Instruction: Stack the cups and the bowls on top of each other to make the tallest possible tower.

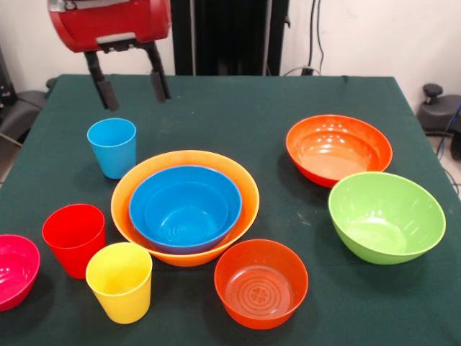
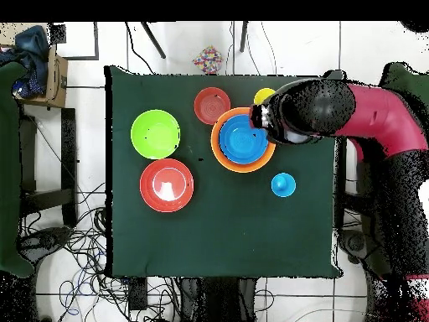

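Observation:
The tower is a pale orange bowl [image 1: 248, 189] with a blue bowl [image 1: 185, 207] nested in it, at the table's middle. A light blue cup [image 1: 112, 146] stands behind it to the left. A red cup [image 1: 73, 238] and a yellow cup [image 1: 120, 281] stand at the front left. A magenta bowl [image 1: 14, 270] is at the left edge. My gripper [image 1: 134, 88] hangs open and empty, high above the left edge of the tower. No small light blue bowl shows.
A lime green bowl [image 1: 385, 216] and a wide red-orange bowl [image 1: 338, 148] sit on the right, and a smaller red-orange bowl [image 1: 261, 282] at the front. In the overhead view my arm [image 2: 318, 109] covers the red cup and the magenta bowl.

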Robot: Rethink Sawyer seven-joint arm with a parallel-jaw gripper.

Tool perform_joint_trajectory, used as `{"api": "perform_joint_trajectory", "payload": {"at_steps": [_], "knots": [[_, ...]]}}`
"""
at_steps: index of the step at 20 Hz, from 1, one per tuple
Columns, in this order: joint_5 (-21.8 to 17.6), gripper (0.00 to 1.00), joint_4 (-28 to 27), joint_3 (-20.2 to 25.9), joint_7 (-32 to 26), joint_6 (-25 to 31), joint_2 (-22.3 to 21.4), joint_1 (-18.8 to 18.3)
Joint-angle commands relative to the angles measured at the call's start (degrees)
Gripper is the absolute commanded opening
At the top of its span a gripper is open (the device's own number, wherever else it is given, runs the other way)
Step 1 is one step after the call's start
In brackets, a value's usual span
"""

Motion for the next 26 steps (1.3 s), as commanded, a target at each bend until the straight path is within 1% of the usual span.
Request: {"api": "perform_joint_trajectory", "payload": {"at_steps": [1, 5, 10, 19, 26], "knots": [[-6.1, 1.00, 8.7, -2.7, -5.1, -5.3, 0.9, 2.2], [-8.1, 1.00, 9.3, -3.3, -3.8, -7.1, 1.3, 3.4], [-10.3, 1.00, 8.6, -4.3, -3.3, -8.7, 2.9, 4.3], [-14.0, 1.00, 10.1, -5.6, -4.2, -12.1, 4.3, 4.4], [-14.2, 1.00, 13.5, -4.7, -5.8, -13.2, 2.8, 2.8]]}}
